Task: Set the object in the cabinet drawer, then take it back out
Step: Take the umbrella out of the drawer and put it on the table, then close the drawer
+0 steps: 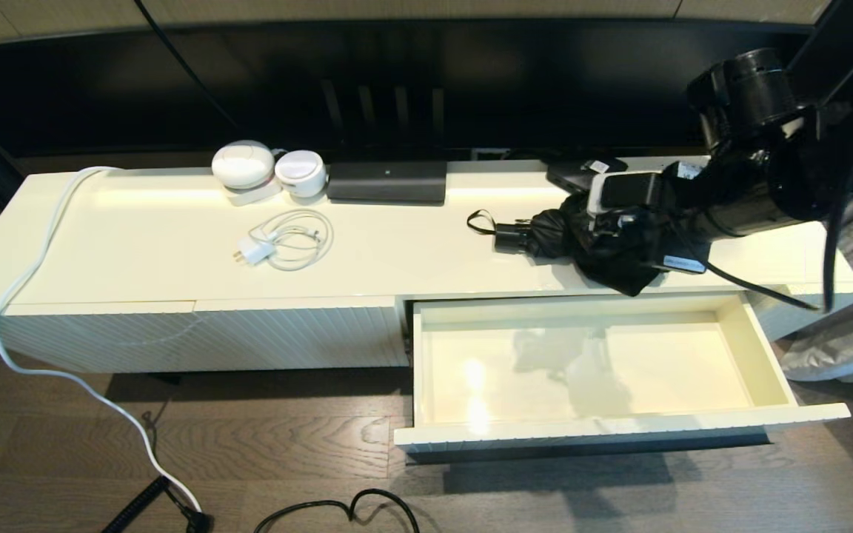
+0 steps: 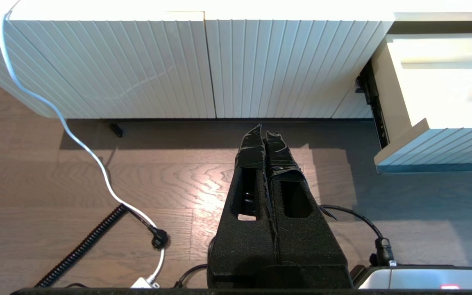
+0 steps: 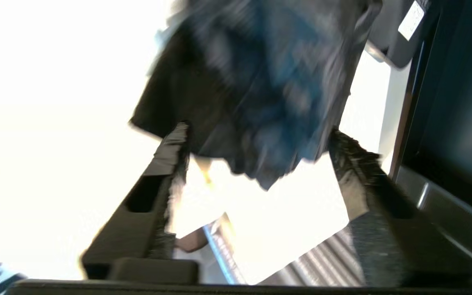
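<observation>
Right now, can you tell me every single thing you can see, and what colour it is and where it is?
umbrella: one, black, lying on the cabinet top above the open drawer
drawer: one, cream-white, pulled out, nothing inside
cabinet: one, cream-white, long and low with a ribbed front
round gadgets: two, white, at the back of the cabinet top
long device: one, black, at the back beside the round gadgets
flat box: one, black with a white label, behind the umbrella
charger with coiled cable: one, white, on the cabinet top
long cord: one, white, trailing from the cabinet top to the floor
left gripper: shut, low over the floor
right gripper: open, around the umbrella
</observation>
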You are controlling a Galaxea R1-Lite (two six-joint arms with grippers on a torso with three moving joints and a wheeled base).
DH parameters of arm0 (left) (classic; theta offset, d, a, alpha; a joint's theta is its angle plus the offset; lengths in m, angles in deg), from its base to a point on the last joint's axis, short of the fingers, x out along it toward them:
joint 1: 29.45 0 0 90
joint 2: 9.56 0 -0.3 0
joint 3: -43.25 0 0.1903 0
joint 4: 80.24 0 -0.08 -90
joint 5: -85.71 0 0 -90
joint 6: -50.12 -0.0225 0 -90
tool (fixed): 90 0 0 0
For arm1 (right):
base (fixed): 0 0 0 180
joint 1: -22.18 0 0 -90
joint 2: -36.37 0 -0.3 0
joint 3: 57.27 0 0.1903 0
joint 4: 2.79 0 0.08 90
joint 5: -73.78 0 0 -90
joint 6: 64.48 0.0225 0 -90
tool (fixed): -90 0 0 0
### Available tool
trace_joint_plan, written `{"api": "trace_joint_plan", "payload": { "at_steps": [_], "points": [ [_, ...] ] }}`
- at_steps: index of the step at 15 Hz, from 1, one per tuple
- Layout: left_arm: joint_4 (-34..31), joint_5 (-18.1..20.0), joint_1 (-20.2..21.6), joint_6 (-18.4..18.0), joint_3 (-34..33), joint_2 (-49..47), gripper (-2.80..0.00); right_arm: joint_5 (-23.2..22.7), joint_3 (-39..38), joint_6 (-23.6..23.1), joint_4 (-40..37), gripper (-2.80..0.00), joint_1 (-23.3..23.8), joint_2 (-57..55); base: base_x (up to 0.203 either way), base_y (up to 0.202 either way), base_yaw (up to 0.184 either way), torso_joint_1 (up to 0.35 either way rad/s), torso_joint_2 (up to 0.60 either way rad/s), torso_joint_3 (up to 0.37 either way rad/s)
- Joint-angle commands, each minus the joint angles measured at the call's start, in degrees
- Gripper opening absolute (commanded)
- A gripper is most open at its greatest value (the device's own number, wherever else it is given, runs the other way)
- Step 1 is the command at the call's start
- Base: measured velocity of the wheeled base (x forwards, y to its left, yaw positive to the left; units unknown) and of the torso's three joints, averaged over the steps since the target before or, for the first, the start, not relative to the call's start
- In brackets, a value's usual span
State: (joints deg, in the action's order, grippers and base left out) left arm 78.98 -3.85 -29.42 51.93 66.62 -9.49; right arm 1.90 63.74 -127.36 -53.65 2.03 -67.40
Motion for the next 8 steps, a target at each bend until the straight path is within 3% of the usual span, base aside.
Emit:
{"api": "trace_joint_plan", "payload": {
  "at_steps": [1,8],
  "points": [
    [0.0,0.0,0.0,0.0,0.0,-0.1,-2.8,0.0,-5.3,0.0,-0.5,0.0,-1.3,8.3,0.0,0.0,0.0,0.0,0.0,0.0],
    [0.0,0.0,0.0,0.0,0.0,-0.1,-2.8,-3.8,-36.8,4.9,-1.4,0.0,-4.2,26.7,0.0,0.0,0.0,0.0,0.0,0.0]
  ]
}}
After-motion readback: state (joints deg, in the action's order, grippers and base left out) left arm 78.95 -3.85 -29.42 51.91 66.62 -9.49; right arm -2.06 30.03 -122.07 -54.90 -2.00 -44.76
